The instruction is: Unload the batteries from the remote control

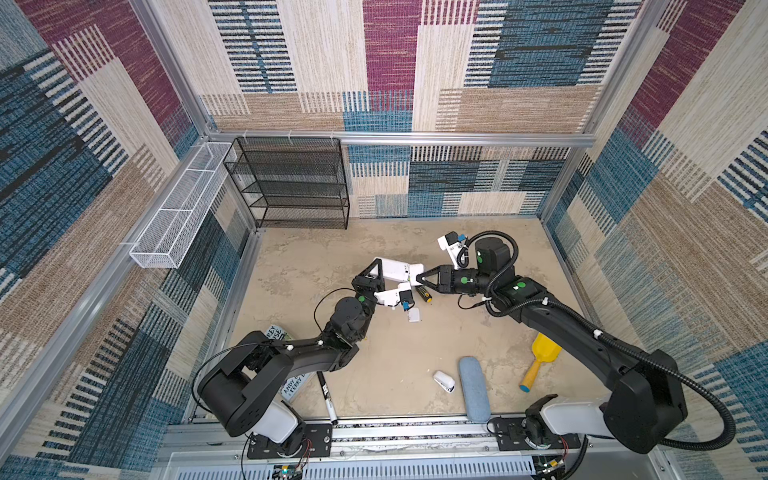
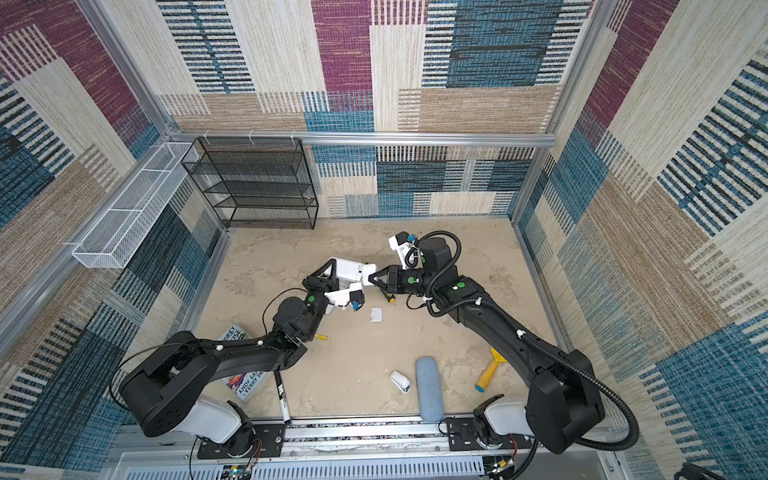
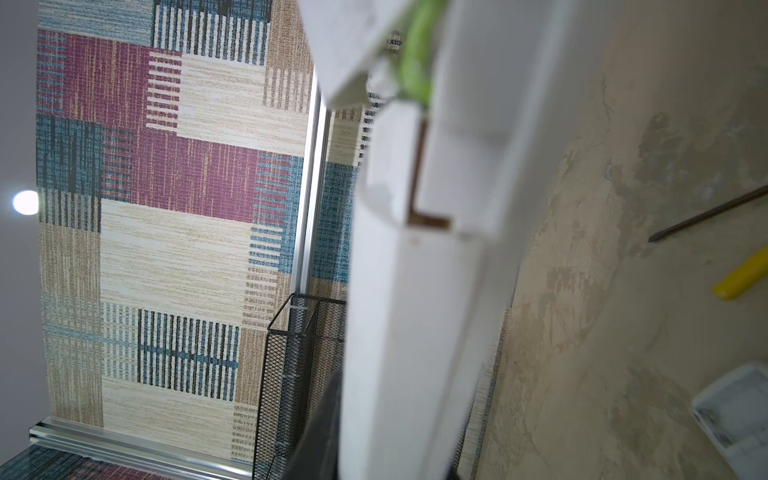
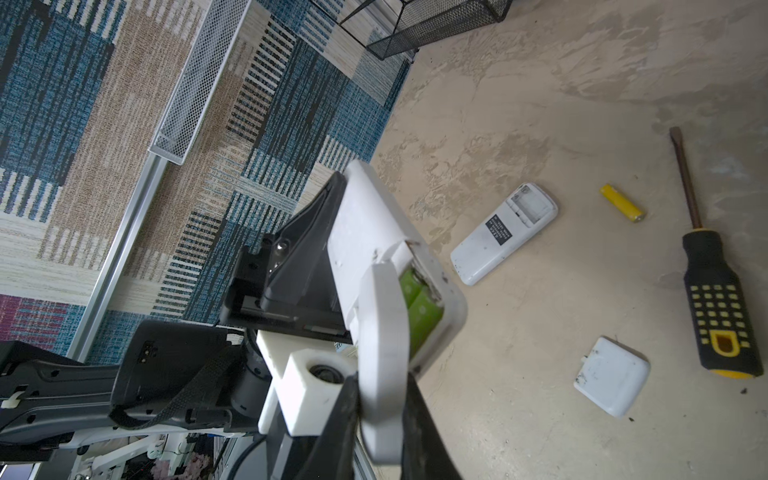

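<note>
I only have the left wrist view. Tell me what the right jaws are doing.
Observer: The right jaws are shut on the battery cover of the raised remote.
Operator: Count the cells in its bay.
Observer: Two lime green batteries lie side by side there.
Operator: Report what else I'm missing.
Observer: A second remote lies flat on the table, its battery bay open and empty.

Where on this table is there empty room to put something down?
Bare tabletop lies before the black mesh shelf, and between the loose white cover and the stapler. Crowded mid-table: the left gripper holds the remote, the right gripper pinches its battery lid.
</note>
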Robot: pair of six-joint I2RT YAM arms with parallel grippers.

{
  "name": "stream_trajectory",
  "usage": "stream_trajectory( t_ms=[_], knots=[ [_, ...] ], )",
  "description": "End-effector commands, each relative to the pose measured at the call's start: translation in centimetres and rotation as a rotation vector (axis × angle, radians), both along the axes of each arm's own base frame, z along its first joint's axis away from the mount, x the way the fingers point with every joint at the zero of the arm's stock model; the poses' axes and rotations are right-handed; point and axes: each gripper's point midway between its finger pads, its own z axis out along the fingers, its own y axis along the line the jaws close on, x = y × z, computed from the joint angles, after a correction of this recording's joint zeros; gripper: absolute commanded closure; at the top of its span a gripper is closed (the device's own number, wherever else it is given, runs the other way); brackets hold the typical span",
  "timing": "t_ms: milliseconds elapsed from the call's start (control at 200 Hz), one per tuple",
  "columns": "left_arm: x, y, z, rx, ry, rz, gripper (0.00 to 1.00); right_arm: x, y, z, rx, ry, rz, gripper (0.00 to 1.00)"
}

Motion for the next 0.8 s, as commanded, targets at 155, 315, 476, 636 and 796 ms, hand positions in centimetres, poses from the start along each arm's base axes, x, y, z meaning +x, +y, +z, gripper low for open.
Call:
stream_trajectory(
  t_ms=[155,315,476,636,796],
  knots=[
    [-0.5,-0.2,2.1,-0.072,-0.059,-0.03,1.0,0.2,0.4,-0.1,0.016,-0.024,0.015,0.9],
    [-0.4,-0.1,1.9,-0.071,-0.051,-0.026,1.0,0.2,0.5,0.0,0.02,-0.033,0.027,1.0],
    [-0.4,0.0,1.5,-0.069,-0.038,-0.021,1.0,0.2,0.4,1.2,0.026,-0.078,0.027,1.0],
    [-0.4,0.2,0.8,-0.066,-0.02,-0.011,1.0,0.3,-0.4,4.3,0.019,-0.186,-0.001,1.0],
    [-0.7,0.4,0.4,-0.064,0.004,-0.014,1.0,1.7,-2.3,5.4,-0.045,-0.239,-0.082,1.0]
  ],
)
